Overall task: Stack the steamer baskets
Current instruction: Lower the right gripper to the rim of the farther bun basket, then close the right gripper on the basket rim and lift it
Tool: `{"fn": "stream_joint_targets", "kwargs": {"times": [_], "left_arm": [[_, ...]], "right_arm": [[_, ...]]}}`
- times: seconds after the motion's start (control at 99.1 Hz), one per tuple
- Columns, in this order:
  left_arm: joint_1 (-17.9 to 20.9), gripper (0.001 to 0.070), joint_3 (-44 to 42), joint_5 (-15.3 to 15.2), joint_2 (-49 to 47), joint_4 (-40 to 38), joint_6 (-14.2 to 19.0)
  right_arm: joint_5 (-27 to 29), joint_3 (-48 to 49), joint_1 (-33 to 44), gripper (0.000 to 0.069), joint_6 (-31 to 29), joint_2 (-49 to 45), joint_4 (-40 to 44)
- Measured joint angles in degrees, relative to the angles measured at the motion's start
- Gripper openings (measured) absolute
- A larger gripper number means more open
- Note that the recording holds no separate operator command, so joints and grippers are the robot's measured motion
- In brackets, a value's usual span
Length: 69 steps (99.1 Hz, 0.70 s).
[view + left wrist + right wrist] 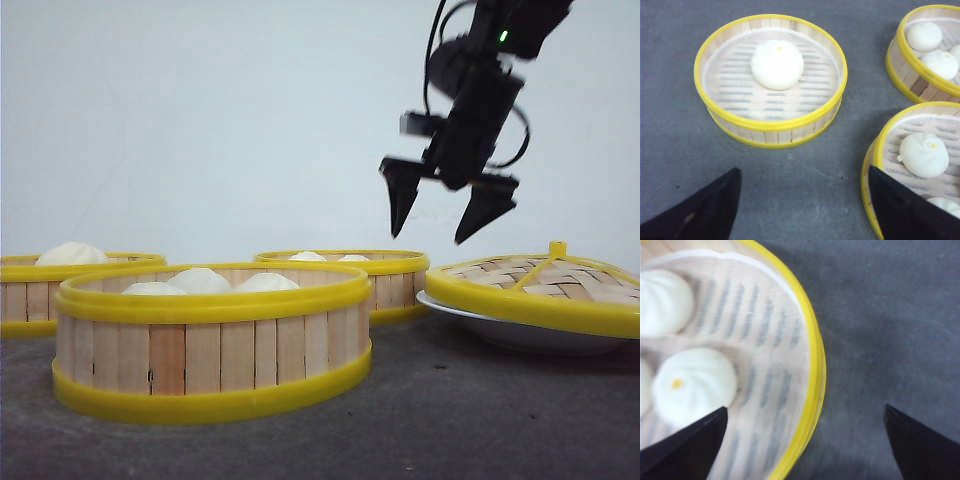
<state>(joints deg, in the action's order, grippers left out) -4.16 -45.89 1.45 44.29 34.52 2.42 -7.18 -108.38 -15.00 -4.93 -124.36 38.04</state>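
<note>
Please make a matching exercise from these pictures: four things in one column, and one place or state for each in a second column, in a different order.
Things:
1. near steamer basket
2. far left steamer basket
3. woven lid
4. right gripper

Places or states:
A. resting on the white plate
B. in the air, jaws open
C. holds one bun only
D. closest to the front camera, buns inside

Pairs: 1-D, 2-C, 3-A, 4-B
</note>
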Motion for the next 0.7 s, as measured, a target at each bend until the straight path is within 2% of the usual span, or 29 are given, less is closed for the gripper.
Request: {"fn": "stream_joint_targets", "kwargs": {"times": [0.141,0.222,0.293,0.414,0.484,0.575,0.696], "left_arm": [[0.0,0.0493,0.0,0.0,0.0,0.0,0.0],[0.0,0.0493,0.0,0.0,0.0,0.2,0.0],[0.0,0.0493,0.0,0.0,0.0,0.5,0.0],[0.0,0.0493,0.0,0.0,0.0,0.8,0.0],[0.0,0.0493,0.0,0.0,0.0,0.9,0.0],[0.0,0.0493,0.0,0.0,0.0,0.9,0.0],[0.0,0.0493,0.0,0.0,0.0,0.9,0.0]], "right_arm": [[2.1,-0.4,-0.1,0.0611,0.1,-2.9,0.0],[2.8,-0.4,-0.1,0.0568,0.2,-3.8,0.0],[2.8,-0.4,-0.1,0.0485,0.2,-4.0,0.0],[2.7,-0.6,-0.6,0.0266,0.2,-4.0,-1.6],[2.7,-0.7,-0.7,0.0167,0.2,-4.0,-2.2],[3.1,-0.7,-1.0,0.0089,-0.5,-4.0,-2.5],[3.1,-0.7,-1.0,0.0032,-1.1,-4.0,-3.1]]}}
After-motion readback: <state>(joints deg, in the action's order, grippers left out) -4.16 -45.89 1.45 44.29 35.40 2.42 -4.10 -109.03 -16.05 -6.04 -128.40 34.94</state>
